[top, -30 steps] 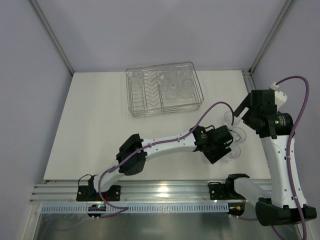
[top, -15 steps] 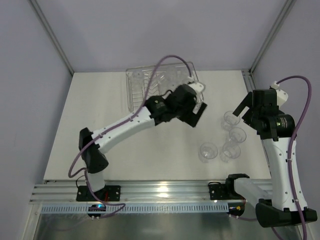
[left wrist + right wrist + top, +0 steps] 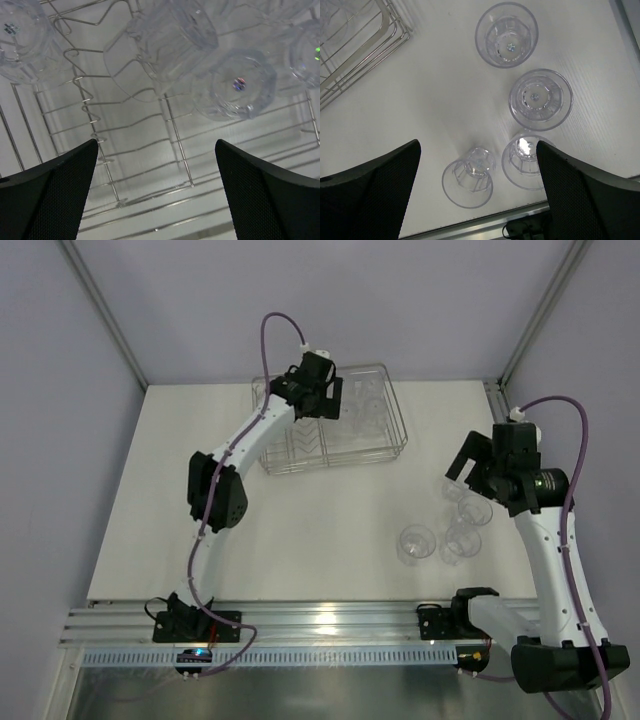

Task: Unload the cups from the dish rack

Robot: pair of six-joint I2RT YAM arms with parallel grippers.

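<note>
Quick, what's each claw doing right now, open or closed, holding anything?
Left claw: open, empty, above the dish rack.
Right claw: open, empty, above four cups.

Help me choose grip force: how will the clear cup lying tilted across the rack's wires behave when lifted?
The tilted cup looks thin, clear plastic, so probably light and squeezable. Its smooth, glossy wall may slip. Resting on the wire dish rack, it could roll or catch when nudged.

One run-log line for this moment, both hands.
left hand: open, over dish rack | right hand: open, above four cups on table
</note>
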